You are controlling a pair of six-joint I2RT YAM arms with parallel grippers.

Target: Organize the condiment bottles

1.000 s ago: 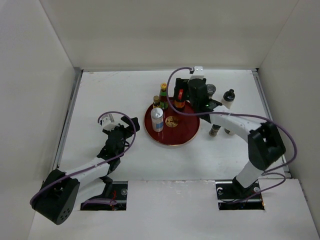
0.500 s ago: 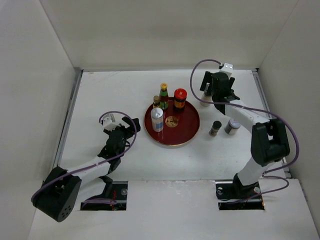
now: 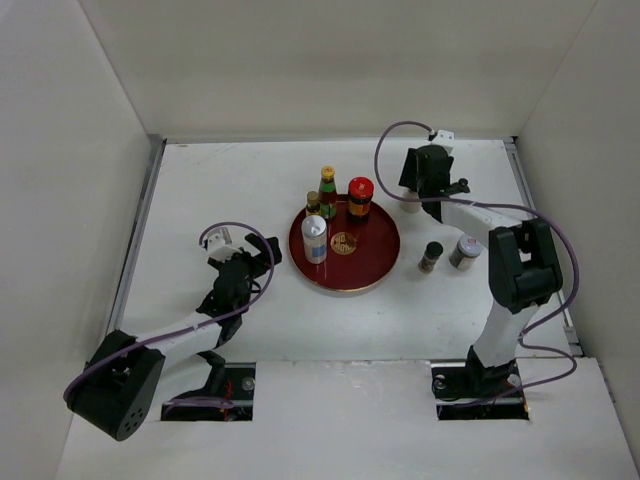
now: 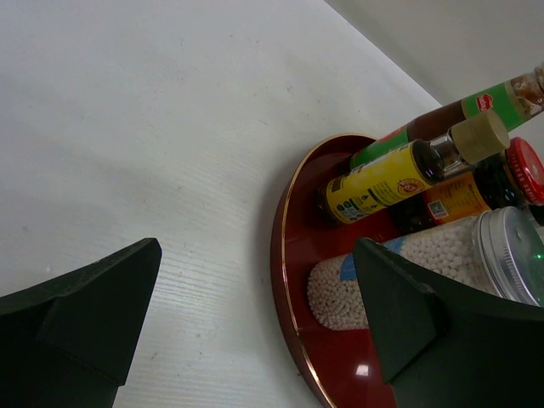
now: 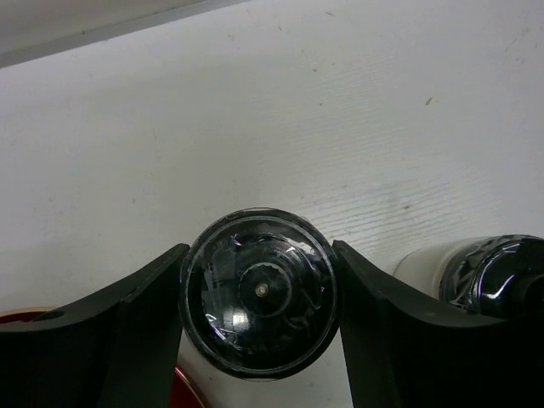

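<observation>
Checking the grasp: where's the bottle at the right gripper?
Right wrist view: the bottle stands between the right gripper's fingers, a white bottle beside it, right of the tray.

A white counter (image 3: 230,180) is lying under even, diffuse light. Three plain off-white walls are enclosing it: a back wall (image 3: 330,60), a left wall (image 3: 60,200) and a right wall (image 3: 600,130). A grey strip (image 3: 135,230) is edging its left side.

One round red tray (image 3: 375,262) on one desk (image 3: 220,190). Four containers stand on the tray: one green bottle (image 3: 327,190), one yellow-label bottle (image 3: 313,203), one red-capped jar (image 3: 360,197), one white jar (image 3: 315,240). Two stand on the desk beside it: one black-capped bottle (image 3: 431,256), one grey-capped jar (image 3: 464,250). Two more stand farther back: one dark-lidded jar (image 5: 259,293), one white bottle (image 5: 425,265). That makes eight bottles and jars
</observation>
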